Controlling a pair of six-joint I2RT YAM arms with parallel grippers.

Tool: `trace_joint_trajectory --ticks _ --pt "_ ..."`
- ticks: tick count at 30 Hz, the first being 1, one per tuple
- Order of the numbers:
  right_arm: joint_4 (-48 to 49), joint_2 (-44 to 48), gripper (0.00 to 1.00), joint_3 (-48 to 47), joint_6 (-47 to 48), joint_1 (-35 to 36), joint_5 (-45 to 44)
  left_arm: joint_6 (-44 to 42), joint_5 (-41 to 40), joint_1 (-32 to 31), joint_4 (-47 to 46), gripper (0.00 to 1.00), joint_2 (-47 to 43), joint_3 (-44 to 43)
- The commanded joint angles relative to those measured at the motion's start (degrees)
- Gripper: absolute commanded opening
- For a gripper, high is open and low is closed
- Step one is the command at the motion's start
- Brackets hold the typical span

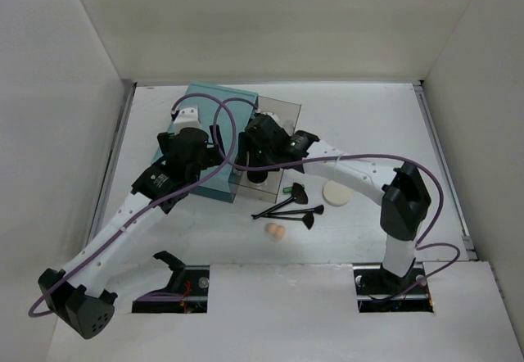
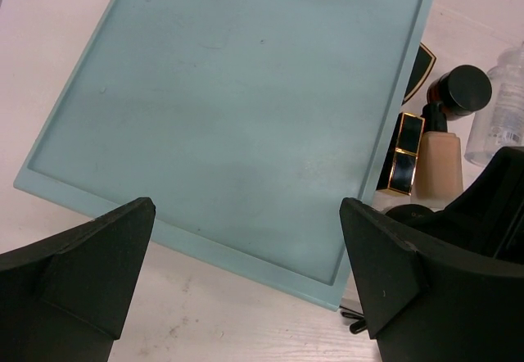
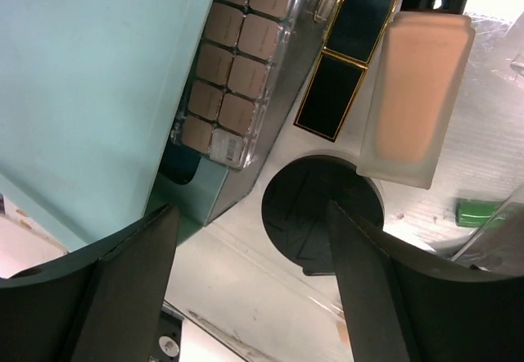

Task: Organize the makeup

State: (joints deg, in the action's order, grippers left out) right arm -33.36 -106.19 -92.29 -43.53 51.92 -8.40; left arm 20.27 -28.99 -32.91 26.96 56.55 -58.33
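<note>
My left gripper (image 2: 246, 284) hangs open over the large teal box (image 2: 237, 108), nothing between its fingers. My right gripper (image 3: 254, 288) is open above a clear tray (image 1: 288, 113) beside the box. In that tray lie a black round compact (image 3: 315, 206), partly behind my right finger, a beige bottle (image 3: 417, 83), a black-and-gold case (image 3: 348, 51) and a pinkish palette (image 3: 233, 59) leaning on the box. On the table in front lie black-handled brushes (image 1: 288, 206), a round white puff (image 1: 336, 193) and a peach sponge (image 1: 275, 231).
A clear bottle (image 2: 501, 104) and a black-capped item (image 2: 463, 89) sit at the tray's far side. A small green piece (image 3: 479, 212) lies by the compact. White walls close in the table on three sides; both arm bases stand at the near edge.
</note>
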Motion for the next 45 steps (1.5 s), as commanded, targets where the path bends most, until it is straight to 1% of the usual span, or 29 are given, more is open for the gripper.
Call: trace_joint_trajectory --ticks 1,4,6,8,10,13,14,15,16,17,18,22,24,27,32,34,37,45 --pt "3.48 4.76 0.74 -0.26 0.46 0.42 -0.3 0.65 -1.06 0.43 -0.15 1.0 0.31 -1.97" --pt "4.45 9.49 0.57 2.19 2.39 0.07 -1.0 0.21 -1.07 1.31 -0.24 1.0 1.45 -2.4" --pt "4.89 12.83 0.53 4.21 3.36 -0.98 -2.14 -0.06 -1.07 2.88 -0.5 1.0 2.5 -3.11" --pt "5.24 16.52 0.51 6.93 4.41 -2.65 -3.28 -0.5 -0.72 5.08 -0.94 1.0 3.56 -3.81" --pt "5.68 20.39 0.48 10.8 4.5 -4.93 -4.07 -1.02 -0.28 8.5 -0.77 1.0 5.14 -4.95" --pt "5.94 24.79 0.37 17.47 4.15 -8.97 -4.25 -1.99 1.56 14.65 -1.21 0.99 7.51 -6.01" --pt "5.94 25.85 0.34 19.58 3.81 -10.29 -4.25 -2.34 2.79 17.11 -1.64 0.89 8.3 -6.53" --pt "5.94 26.56 0.33 20.91 3.54 -11.26 -4.25 -2.78 4.45 19.48 -2.43 0.74 9.27 -7.15" --pt "6.12 27.17 0.32 22.66 3.19 -12.4 -4.17 -3.39 6.47 21.94 -3.48 0.64 10.15 -7.76" --pt "6.29 27.7 0.31 24.16 3.01 -13.29 -4.16 -4.18 9.19 24.4 -4.8 0.57 11.46 -8.29" --pt "6.56 28.05 0.31 25.57 2.92 -14.16 -4.16 -4.88 11.91 26.69 -6.03 0.53 12.86 -8.82" --pt "7.87 27.36 0.29 29.09 2.66 -15.23 -3.38 -6.82 24.04 34.25 -9.46 0.51 20.15 -10.66" --pt "8.4 26.04 0.29 29.45 2.83 -14.97 -2.76 -7.52 26.26 35.93 -10.35 0.5 23.06 -11.28" --pt "9.89 23.41 0.28 29.45 2.66 -14.96 -1.71 -8.49 26.0 36.91 -10.26 0.46 25.97 -12.6" --pt "12.79 18.58 0.27 27.0 2.57 -13.39 1.02 -10.95 27.5 36.73 -12.37 0.46 27.99 -12.25" --pt "14.28 16.64 0.27 25.41 2.66 -12.6 1.72 -11.48 28.11 36.21 -12.72 0.46 29.31 -11.9" --pt "16.48 13.74 0.27 22.6 3.62 -11.54 2.16 -11.66 28.55 35.24 -12.81 0.42 31.15 -10.94" --pt "19.65 5.92 0.29 13.99 5.47 -9.61 3.22 -11.57 28.03 33.3 -14.13 0.38 33.27 -7.25"
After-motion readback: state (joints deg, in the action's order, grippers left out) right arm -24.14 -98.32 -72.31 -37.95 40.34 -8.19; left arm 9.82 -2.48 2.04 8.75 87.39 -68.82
